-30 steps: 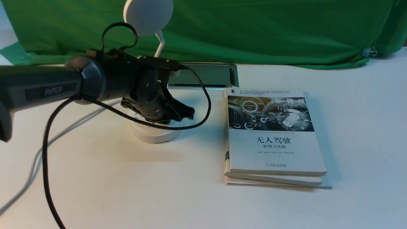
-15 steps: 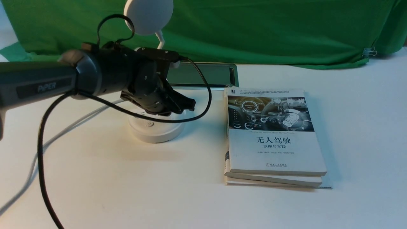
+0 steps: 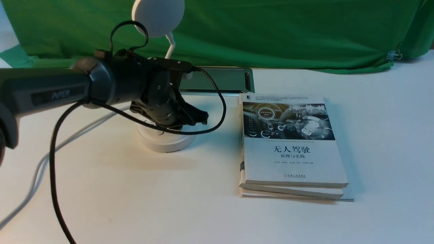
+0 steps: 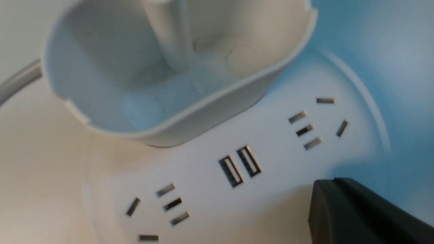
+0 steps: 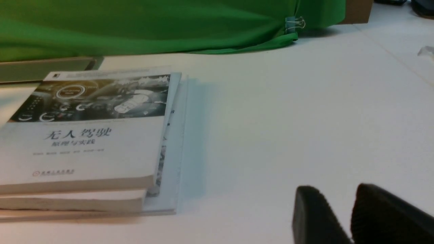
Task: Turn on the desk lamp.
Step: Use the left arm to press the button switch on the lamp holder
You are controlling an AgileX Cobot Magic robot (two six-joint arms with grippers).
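Note:
The all-white desk lamp stands left of centre on the table, with its disc head (image 3: 158, 16), thin neck (image 3: 170, 45) and round base (image 3: 166, 142). One button (image 3: 158, 132) shows on the base just in front of my left gripper (image 3: 202, 118). That gripper is shut and empty, hanging low over the base top. The left wrist view shows its dark fingertips (image 4: 330, 184) pressed together over the base (image 4: 281, 159), beside the sockets, two USB ports (image 4: 239, 166) and the cup holder (image 4: 169, 84). The head does not look lit. My right gripper (image 5: 337, 188) hovers over bare table, its jaws a narrow gap apart and empty.
A stack of books (image 3: 291, 145) lies right of the lamp, also in the right wrist view (image 5: 84, 142). A grey metal panel (image 3: 220, 79) lies behind the lamp, before the green cloth (image 3: 271, 30). The lamp's white cord (image 3: 67, 139) and my arm's black cable (image 3: 54, 169) trail left.
My left gripper lifted off the lamp base, then came part of the way back down over it. The lamp and the books have not moved.

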